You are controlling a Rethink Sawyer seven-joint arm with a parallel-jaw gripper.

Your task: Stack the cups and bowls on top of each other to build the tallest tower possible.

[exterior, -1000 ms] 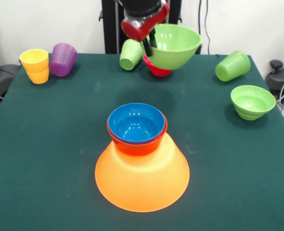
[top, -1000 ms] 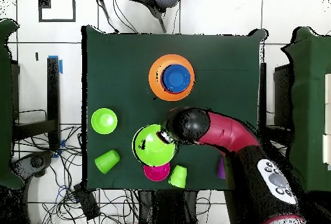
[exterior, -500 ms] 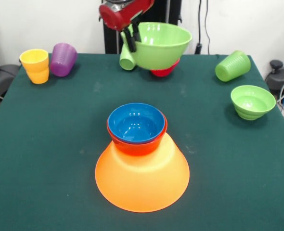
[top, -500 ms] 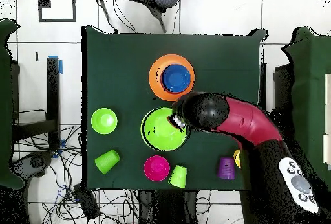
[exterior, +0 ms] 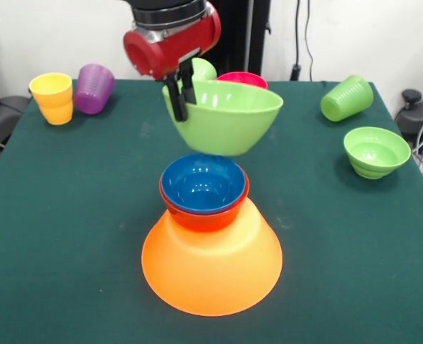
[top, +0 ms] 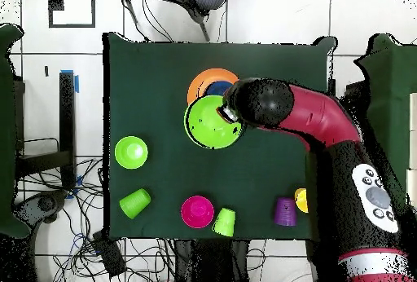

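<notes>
My gripper point(exterior: 181, 98) is shut on the rim of the large light green bowl point(exterior: 226, 120), one finger inside and one outside. The bowl hangs upright, slightly tilted, just above and behind the tower. The tower is the huge orange bowl point(exterior: 211, 269) turned upside down, with the red-orange bowl point(exterior: 203, 217) on it and the blue bowl point(exterior: 203, 185) nested inside that. In the overhead view the light green bowl point(top: 213, 122) covers part of the orange bowl point(top: 205, 83), and the gripper point(top: 224, 116) sits at its rim.
A yellow cup point(exterior: 52, 97) stands and a purple cup point(exterior: 93, 87) lies on its side at the far left. A pink bowl point(exterior: 241, 78) and a light green cup point(exterior: 203, 69) sit behind the held bowl. Another light green cup point(exterior: 346, 97) lies on its side above a small green bowl point(exterior: 375, 150).
The gripper has carried the large light green bowl from the far side of the table, by the pink bowl, forward and higher until it hangs over the tower.
</notes>
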